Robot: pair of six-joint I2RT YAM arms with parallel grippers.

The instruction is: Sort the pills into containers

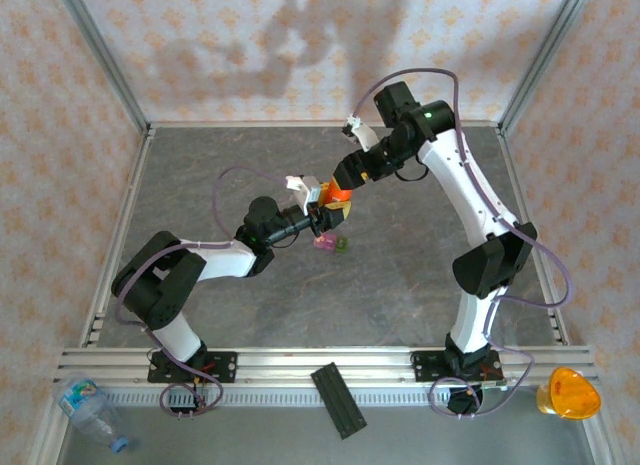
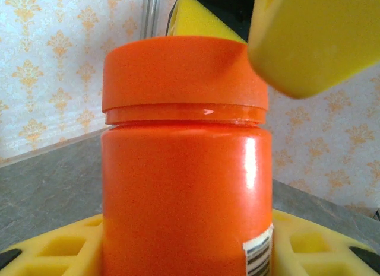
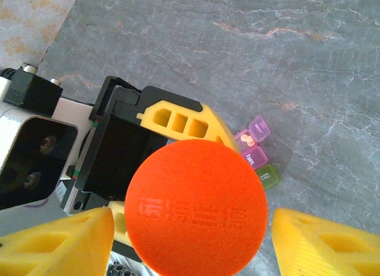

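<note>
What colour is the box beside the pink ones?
Dark green box; right wrist view shows it best.

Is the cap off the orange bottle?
No, the cap sits squarely on top of the bottle in the left wrist view.

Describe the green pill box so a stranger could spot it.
Find the orange bottle in the middle of the table. Just nearer the arm bases lies a tiny cluster of joined boxes. It is the only dark green one; the rest are pink.
</note>
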